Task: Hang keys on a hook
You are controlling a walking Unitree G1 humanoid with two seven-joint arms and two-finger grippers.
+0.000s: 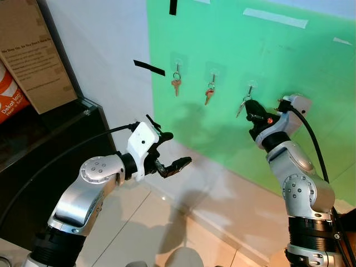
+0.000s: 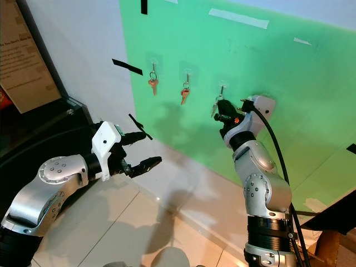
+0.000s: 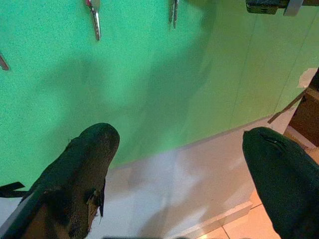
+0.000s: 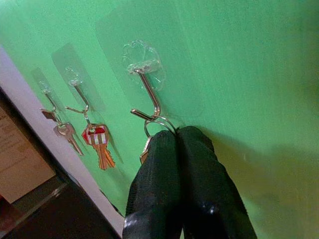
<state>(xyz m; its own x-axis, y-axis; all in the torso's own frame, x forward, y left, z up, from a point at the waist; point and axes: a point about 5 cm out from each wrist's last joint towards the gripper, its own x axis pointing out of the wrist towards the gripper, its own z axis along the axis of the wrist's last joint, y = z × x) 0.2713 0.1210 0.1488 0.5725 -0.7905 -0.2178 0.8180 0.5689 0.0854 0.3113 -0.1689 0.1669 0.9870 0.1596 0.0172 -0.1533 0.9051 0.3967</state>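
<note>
Right claw (image 4: pixel 174 137) clenched on key ring (image 4: pixel 158 122) at third hook (image 4: pixel 147 94); left claw (image 1: pixel 169 150) released, away from green wall (image 1: pixel 267 55).

Three hooks in row on wall (image 1: pixel 289 61). Left hook (image 1: pixel 177 62) and middle hook (image 1: pixel 213 69) each carry keys. Right gripper (image 1: pixel 248 109) at right hook (image 4: pixel 145 91), pinching key ring (image 4: pixel 158 122). Left gripper (image 1: pixel 169 150) lower left, well apart from wall.

Both head views look forward and down at the green wall (image 1: pixel 250 61). The right wrist camera sits close behind its tool (image 4: pixel 174 137), facing the same wall; the left looks from farther back.
</note>
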